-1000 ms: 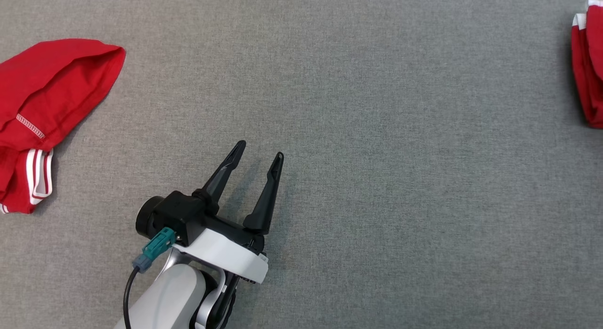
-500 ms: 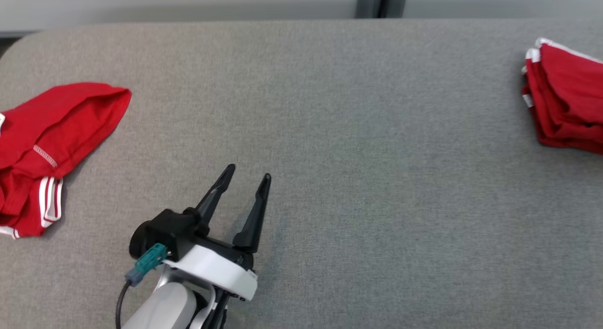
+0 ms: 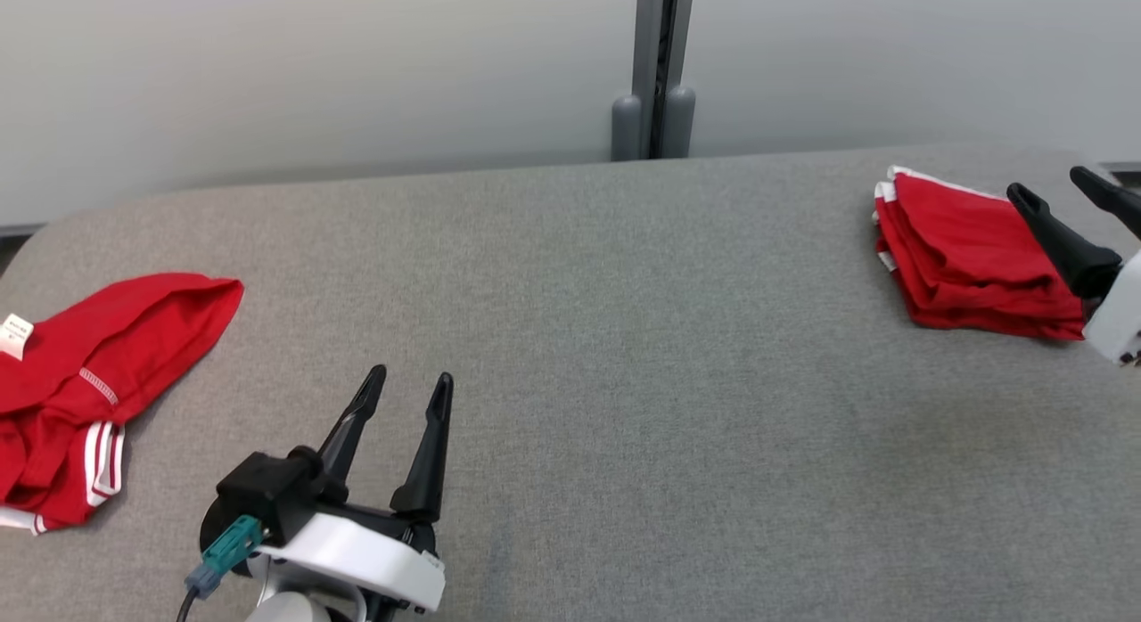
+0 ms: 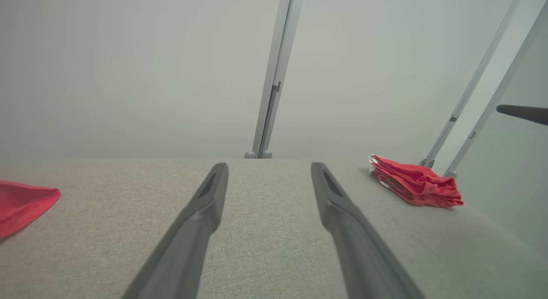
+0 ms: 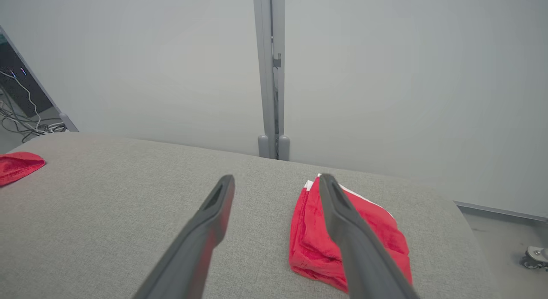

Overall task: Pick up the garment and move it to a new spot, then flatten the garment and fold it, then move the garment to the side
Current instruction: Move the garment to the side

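Note:
A folded red garment (image 3: 967, 252) with white trim lies at the far right of the grey padded table (image 3: 624, 337). My right gripper (image 3: 1047, 184) is open just right of it, holding nothing. In the right wrist view the right gripper (image 5: 277, 178) hovers above the table, and its right finger crosses over the folded garment (image 5: 381, 228). My left gripper (image 3: 411, 379) is open and empty over the near left of the table. The left wrist view shows the left gripper (image 4: 269, 166) open, with the folded garment (image 4: 415, 185) far to its right.
A second red garment (image 3: 80, 381) with white stripes lies crumpled at the table's left edge. It is also in the left wrist view (image 4: 21, 202) and the right wrist view (image 5: 19, 164). A pale wall with a grey post (image 3: 655, 69) stands behind the table.
The head camera has tilted upward, bringing the wall and table's far edge into view. The right gripper now appears beside the folded garment. Both garments lie as before.

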